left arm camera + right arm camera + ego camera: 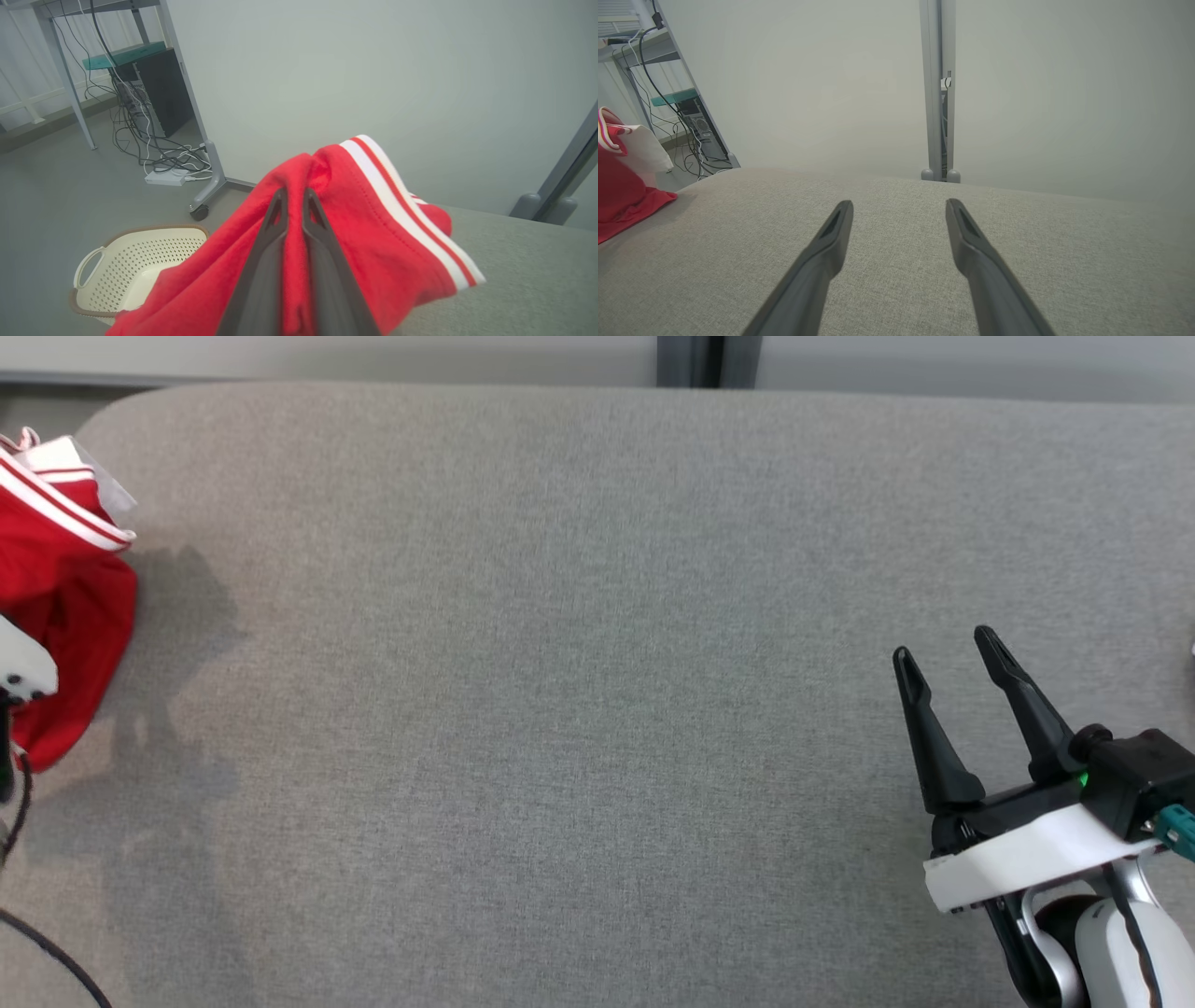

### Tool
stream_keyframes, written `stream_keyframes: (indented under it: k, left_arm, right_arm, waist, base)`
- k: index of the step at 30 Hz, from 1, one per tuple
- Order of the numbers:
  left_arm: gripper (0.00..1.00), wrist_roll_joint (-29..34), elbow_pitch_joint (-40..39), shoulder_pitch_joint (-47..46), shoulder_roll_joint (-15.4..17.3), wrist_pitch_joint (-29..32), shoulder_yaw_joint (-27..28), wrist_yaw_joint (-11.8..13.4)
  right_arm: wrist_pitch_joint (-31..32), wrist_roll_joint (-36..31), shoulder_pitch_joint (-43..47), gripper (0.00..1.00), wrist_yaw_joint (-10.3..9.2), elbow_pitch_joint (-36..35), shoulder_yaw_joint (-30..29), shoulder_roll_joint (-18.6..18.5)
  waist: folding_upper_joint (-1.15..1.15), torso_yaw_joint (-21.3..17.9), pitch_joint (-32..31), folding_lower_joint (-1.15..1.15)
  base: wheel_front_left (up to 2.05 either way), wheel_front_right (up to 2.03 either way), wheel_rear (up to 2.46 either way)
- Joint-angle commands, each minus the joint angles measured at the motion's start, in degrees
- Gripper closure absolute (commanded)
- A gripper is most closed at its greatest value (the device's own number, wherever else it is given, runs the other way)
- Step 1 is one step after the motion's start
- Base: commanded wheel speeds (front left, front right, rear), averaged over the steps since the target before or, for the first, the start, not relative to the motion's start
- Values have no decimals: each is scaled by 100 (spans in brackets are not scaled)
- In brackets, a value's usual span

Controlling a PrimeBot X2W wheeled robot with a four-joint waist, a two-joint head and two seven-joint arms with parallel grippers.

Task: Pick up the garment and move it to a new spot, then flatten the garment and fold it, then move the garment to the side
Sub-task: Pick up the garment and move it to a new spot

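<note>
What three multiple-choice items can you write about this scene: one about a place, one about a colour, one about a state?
1. Where on the grey table is the garment?
A) centre
B) left edge
C) right edge

2. What colour are the garment's stripes?
A) white
B) black
C) yellow

3. How are the left gripper and the right gripper?
A) both open
B) both shut on cloth
C) left shut on the garment, right open

Answers:
1 B: the head view shows it at the table's left edge.
2 A: white bands cross the red cloth.
3 C: the left fingers pinch red cloth, and the right fingers stand apart over bare table.
</note>
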Motion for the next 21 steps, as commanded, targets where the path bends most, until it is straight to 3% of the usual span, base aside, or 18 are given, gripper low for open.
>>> stream_keyframes:
  k: [1,14,21]
  left_arm:
    - [100,31,-58,125,-17,-28,22,42]
    - [100,210,-3956,3092,10,258,379,1373]
    - [100,540,-5795,4001,46,902,-48,1934]
  right_arm:
    - [-40,11,53,0,1,23,-29,-16]
    - [-116,46,505,0,1,4,-85,161]
    - [-158,50,588,0,1,-73,-51,204]
  waist:
    - [0,-58,-192,0]
    - [0,-558,-843,0]
    - [0,-953,-996,0]
  base:
    - [0,0,0]
    - [0,0,0]
    - [0,0,0]
